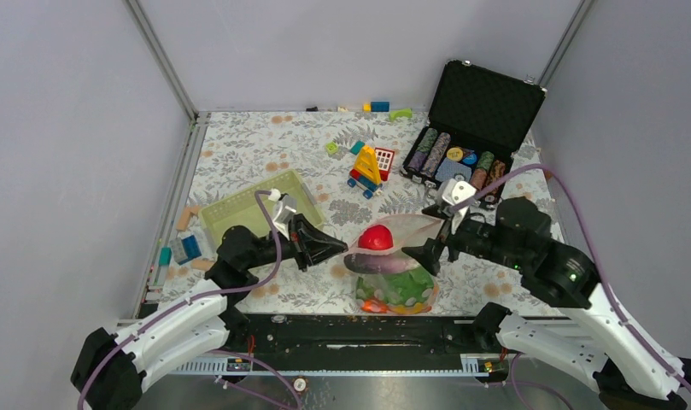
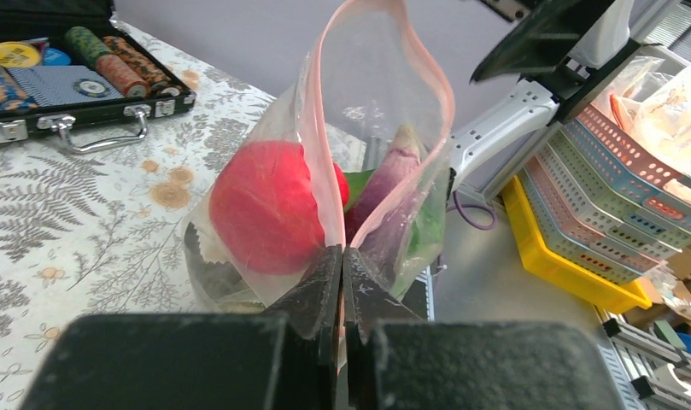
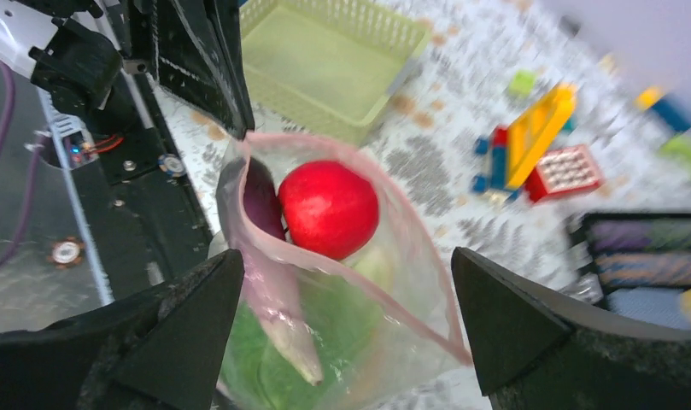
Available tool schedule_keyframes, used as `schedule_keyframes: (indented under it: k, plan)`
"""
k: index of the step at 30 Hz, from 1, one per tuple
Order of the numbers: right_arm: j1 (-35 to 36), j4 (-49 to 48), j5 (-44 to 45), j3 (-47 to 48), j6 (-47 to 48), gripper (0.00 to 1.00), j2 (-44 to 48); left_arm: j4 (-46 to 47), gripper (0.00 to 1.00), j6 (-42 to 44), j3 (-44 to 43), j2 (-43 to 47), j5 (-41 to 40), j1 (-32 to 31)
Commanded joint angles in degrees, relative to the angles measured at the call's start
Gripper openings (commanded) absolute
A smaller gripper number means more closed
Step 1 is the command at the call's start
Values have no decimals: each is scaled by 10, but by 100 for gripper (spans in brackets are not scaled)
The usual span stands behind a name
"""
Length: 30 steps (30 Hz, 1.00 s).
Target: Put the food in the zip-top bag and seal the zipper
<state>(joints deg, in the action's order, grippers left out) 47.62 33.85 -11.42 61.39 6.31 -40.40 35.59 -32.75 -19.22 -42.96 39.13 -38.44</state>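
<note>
The clear zip-top bag [image 1: 393, 278] stands near the table's front edge with its mouth gaping. The pink-red zipper [image 3: 350, 278] runs round the open mouth. Inside are a red round toy fruit [image 1: 376, 237], green leafy pieces [image 3: 325, 329] and a purple piece [image 3: 260, 201]. My left gripper [image 1: 342, 248] is shut on the bag's left corner, at the zipper's end [image 2: 340, 243]. My right gripper [image 1: 421, 254] is open at the bag's right end, its fingers [image 3: 188, 329] spread either side of the mouth, not touching it.
A pale green slatted basket [image 1: 239, 209] lies behind the left gripper. Coloured building blocks [image 1: 369, 166] sit at mid-table. An open black case of poker chips [image 1: 461, 154] stands back right. More blocks [image 1: 184, 243] lie at the left edge.
</note>
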Motion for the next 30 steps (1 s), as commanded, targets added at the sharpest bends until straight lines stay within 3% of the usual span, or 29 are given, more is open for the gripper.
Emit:
schedule_keyframes:
  k: [1, 3, 9, 12, 17, 21, 27, 30]
  plan:
    - [1, 32, 8, 89, 173, 100, -24, 3, 0, 24, -50, -13, -10, -25]
    - [1, 73, -6, 136, 202, 100, -58, -5, 0, 33, -58, -14, -16, -34]
    - [2, 181, -194, 190, 297, 100, -166, -16, 0, 46, -75, -27, -17, -47]
    - [3, 191, -195, 211, 340, 99, -217, -22, 0, 52, -84, -38, -8, -52]
    - [3, 289, -244, 285, 448, 96, -305, -19, 0, 53, -86, -45, -9, -57]
    - [7, 326, -237, 324, 473, 92, -357, -18, 0, 54, -90, -49, -10, -59]
    - [20, 373, -240, 328, 468, 65, -389, -16, 0, 58, -101, -55, -11, -60]
    - [23, 351, -218, 314, 447, 59, -390, -14, 0, 59, -105, -58, -5, -60]
